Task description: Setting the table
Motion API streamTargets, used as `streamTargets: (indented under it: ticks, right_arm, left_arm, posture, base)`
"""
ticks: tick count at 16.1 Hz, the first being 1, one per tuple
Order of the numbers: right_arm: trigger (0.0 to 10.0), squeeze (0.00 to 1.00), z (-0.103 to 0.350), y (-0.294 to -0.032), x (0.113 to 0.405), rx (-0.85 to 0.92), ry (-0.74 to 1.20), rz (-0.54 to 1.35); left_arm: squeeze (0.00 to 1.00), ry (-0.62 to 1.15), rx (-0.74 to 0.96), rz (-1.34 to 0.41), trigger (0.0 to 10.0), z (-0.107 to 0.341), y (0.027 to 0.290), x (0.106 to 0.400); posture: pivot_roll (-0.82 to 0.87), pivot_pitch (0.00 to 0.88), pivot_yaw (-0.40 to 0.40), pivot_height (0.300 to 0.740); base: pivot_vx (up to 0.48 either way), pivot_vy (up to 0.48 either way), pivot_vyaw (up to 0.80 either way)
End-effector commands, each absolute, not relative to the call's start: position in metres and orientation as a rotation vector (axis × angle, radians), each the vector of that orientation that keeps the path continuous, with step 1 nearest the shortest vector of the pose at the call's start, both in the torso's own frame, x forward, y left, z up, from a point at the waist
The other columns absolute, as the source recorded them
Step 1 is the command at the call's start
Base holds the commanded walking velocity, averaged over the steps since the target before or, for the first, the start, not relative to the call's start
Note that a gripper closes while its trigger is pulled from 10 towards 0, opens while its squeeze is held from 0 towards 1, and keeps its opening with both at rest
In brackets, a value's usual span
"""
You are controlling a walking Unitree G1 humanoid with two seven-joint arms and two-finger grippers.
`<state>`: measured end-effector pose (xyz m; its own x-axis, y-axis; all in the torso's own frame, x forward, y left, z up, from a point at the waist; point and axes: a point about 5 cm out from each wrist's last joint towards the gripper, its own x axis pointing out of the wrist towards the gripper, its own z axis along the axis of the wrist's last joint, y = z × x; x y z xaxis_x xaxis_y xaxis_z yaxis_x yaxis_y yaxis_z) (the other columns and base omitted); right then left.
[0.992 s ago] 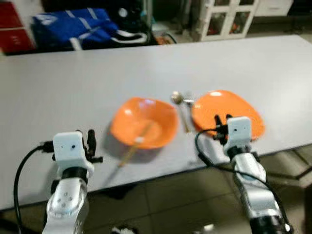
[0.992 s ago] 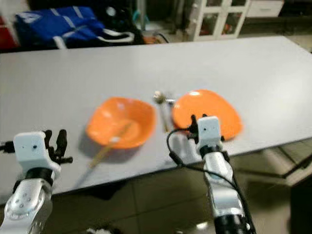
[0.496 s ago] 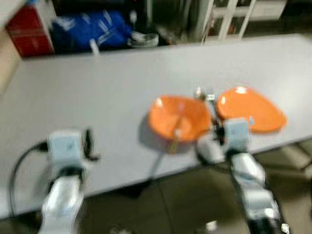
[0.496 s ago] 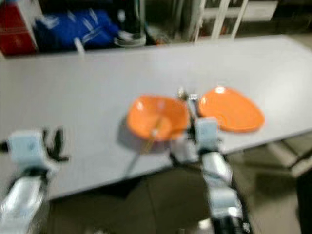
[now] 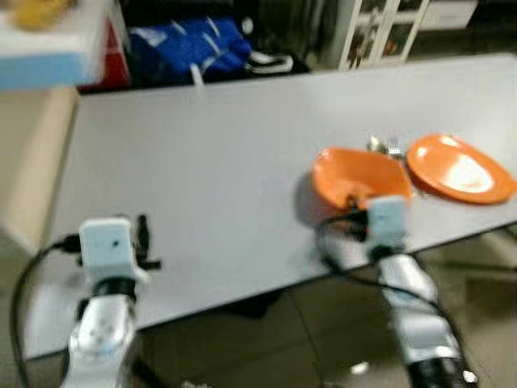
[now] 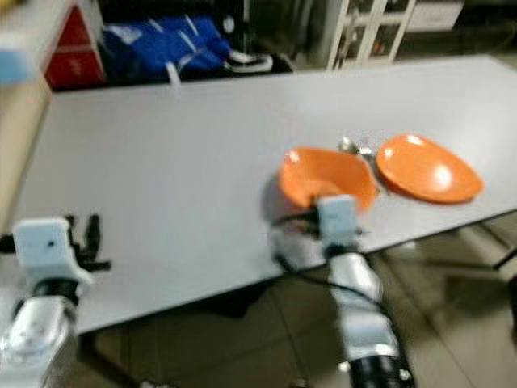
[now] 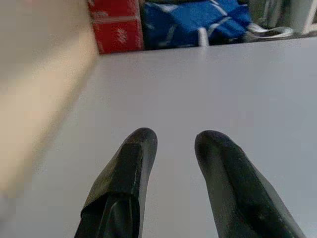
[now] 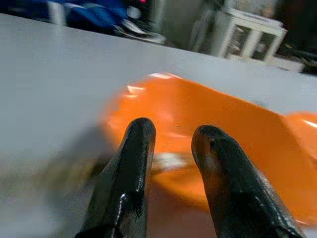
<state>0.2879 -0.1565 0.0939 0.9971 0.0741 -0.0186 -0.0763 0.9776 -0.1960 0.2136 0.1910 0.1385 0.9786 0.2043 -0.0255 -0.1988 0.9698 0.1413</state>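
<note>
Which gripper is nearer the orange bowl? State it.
Right. The right gripper is at the orange bowl's near rim, fingers parted and pointing into it. The left gripper hangs over bare table far to the bowl's left, holding nothing.

Even indoor light; head views motion-blurred; glare on orange plate (image 5: pixel 460 168); soft shadow left of orange bowl (image 5: pixel 358 177).

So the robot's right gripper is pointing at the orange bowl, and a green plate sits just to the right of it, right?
Not quite: the plate is orange, not green, as the right eye view shows. The rest holds: the right gripper points at the orange bowl, and the plate sits just to the right of it on the table.
</note>
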Motion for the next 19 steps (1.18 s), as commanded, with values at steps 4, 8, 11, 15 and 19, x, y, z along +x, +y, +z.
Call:
streamTargets:
  ticks: [4, 8, 11, 15, 19]
  right_arm:
    - [10.0, 0.0, 0.089, -0.166, 0.286, -0.232, 0.035, 0.037]
    - [10.0, 0.0, 0.091, -0.164, 0.286, -0.234, 0.022, 0.038]
    - [10.0, 0.0, 0.091, -0.162, 0.286, -0.234, 0.015, 0.046]
    - [10.0, 0.0, 0.091, -0.159, 0.288, -0.221, 0.018, 0.062]
    - [10.0, 0.0, 0.09, -0.154, 0.289, -0.209, 0.025, 0.093]
  left_arm:
    - [0.0, 0.037, 0.132, 0.166, 10.0, 0.138, 0.183, 0.218]
    - [0.0, 0.033, 0.139, 0.153, 10.0, 0.137, 0.18, 0.217]
    - [0.0, 0.034, 0.134, 0.154, 10.0, 0.136, 0.18, 0.217]
    - [0.0, 0.034, 0.125, 0.169, 10.0, 0.136, 0.183, 0.218]
    - [0.0, 0.046, 0.133, 0.164, 10.0, 0.134, 0.183, 0.219]
  posture:
    - [-0.04, 0.032, 0.02, 0.74]
    - [-0.04, 0.032, 0.022, 0.74]
    - [-0.04, 0.03, 0.02, 0.74]
    - [-0.03, 0.025, 0.019, 0.74]
    - [-0.03, 0.025, 0.02, 0.74]
  base:
    - [-0.171, 0.0, 0.0]
    - [0.0, 0.0, 0.0]
    - [0.0, 0.0, 0.0]
    - [-0.176, 0.0, 0.0]
    - [0.0, 0.206, 0.0]
